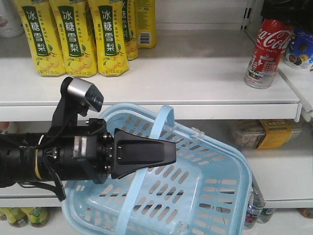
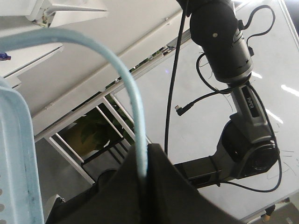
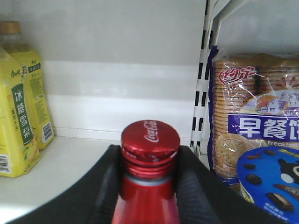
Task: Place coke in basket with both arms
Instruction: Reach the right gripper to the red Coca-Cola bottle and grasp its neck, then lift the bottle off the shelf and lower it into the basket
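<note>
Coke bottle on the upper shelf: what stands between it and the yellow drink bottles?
Nothing: in the front view the white shelf is bare between the coke bottle and the yellow pear-drink bottles.

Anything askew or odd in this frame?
The basket hangs tilted from the left tool on its handle. The coke leans on the shelf, right tool around its neck. No spill or damage visible.

coke on shelf at right, drink bottles at left, basket below, before it
</note>
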You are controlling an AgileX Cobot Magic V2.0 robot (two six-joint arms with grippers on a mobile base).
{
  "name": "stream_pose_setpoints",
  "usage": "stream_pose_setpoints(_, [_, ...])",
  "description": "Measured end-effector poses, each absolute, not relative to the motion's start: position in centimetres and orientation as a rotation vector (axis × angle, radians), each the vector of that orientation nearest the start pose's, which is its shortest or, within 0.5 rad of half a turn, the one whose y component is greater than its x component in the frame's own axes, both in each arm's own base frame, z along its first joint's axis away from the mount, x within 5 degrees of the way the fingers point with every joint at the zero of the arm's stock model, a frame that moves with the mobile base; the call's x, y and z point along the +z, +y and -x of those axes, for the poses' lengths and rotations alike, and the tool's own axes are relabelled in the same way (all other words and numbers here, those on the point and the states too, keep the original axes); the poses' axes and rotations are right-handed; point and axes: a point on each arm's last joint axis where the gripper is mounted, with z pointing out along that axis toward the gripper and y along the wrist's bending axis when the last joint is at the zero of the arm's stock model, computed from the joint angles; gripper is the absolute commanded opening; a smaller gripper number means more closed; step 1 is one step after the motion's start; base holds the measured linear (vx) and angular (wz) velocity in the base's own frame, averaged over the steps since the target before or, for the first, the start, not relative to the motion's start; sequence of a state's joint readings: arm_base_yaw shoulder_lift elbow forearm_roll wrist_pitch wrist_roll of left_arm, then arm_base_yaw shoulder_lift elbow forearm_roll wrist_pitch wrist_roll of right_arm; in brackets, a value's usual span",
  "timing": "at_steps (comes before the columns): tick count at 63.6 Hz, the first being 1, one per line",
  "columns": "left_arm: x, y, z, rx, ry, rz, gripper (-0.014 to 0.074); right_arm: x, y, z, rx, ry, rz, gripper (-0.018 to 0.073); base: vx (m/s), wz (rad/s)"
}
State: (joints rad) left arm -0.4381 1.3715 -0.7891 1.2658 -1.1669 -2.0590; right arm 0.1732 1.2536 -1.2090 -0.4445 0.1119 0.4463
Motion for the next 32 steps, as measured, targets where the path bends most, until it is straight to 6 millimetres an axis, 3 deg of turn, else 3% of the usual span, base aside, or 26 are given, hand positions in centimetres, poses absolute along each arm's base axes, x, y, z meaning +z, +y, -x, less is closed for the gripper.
stream_pose_setpoints(8, [31.3,-18.1,-19.8,-1.945,1.867,-0.428,-0.0006,43.6,4.0,-27.3,0.074,1.658,0.072,-0.0009,0.00,0.00])
stream_pose_setpoints(14, [31.3,-18.1,-19.8,-1.945,1.867,-0.428,-0.0006,44.3,3.4,-25.1,0.044,1.701,0.038,-0.0008,0.00,0.00])
stream_pose_setpoints(23, [31.3,-18.1,-19.8,-1.945,1.867,-0.428,-0.0006,46.1,3.3,-20.3,0.041,1.714,0.048,-0.0006,0.00,0.00])
stream_pose_setpoints(32, [31.3,-18.1,-19.8,-1.945,1.867,-0.428,-0.0006,47.1,4.5,-15.7,0.189,1.729,0.127,-0.0005,0.00,0.00])
